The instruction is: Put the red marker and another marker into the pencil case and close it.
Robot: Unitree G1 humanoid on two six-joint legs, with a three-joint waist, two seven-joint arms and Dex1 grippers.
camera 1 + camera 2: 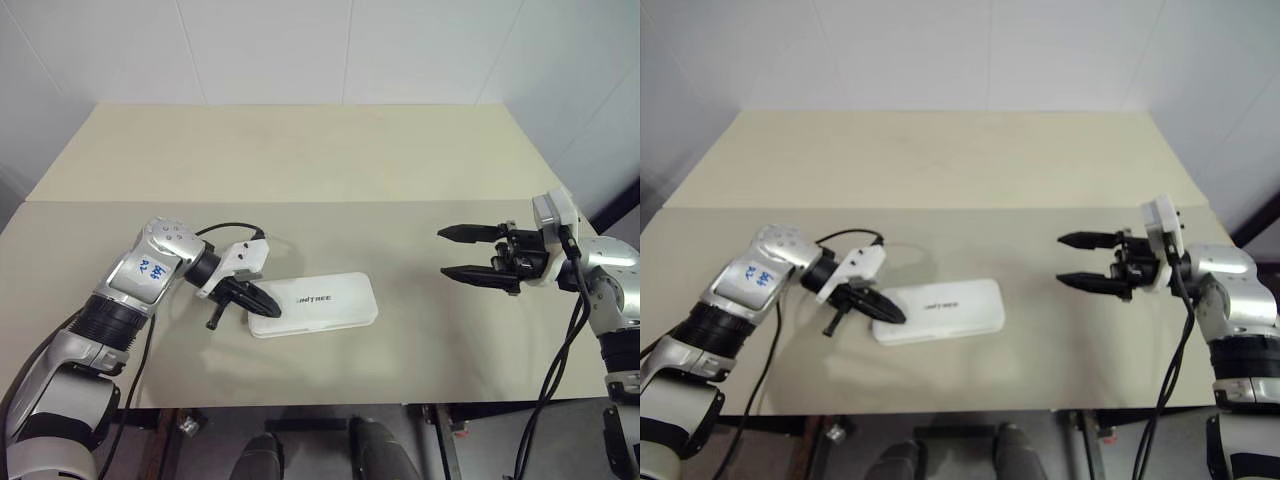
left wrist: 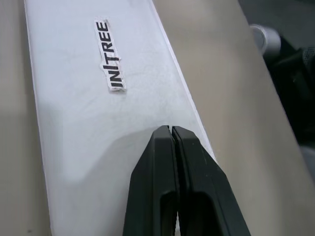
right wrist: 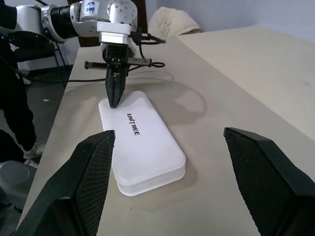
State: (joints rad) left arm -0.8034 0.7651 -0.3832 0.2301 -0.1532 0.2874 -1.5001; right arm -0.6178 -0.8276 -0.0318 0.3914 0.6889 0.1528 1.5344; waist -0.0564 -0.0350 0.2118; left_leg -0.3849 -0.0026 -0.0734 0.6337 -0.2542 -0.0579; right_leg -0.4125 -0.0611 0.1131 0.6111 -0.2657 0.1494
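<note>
The white pencil case (image 1: pixel 325 300) lies shut on the beige table, near the front edge, with its dark logo facing up. My left gripper (image 1: pixel 268 306) is shut and points down at the case's left end; its tips (image 2: pixel 170 130) rest on or just over the lid by the front rim, and I cannot tell whether they touch. Well to the right of the case, my right gripper (image 1: pixel 443 252) hovers open above the table with nothing between its fingers, pointing left toward the case. The red marker and the other marker are out of view.
The beige table (image 1: pixel 300 160) stretches back to a white wall, with a seam running across its middle. A black cable (image 1: pixel 232 229) loops from my left wrist above the table. A dark-trousered leg and shoe (image 3: pixel 17 118) stand beyond the table's front edge.
</note>
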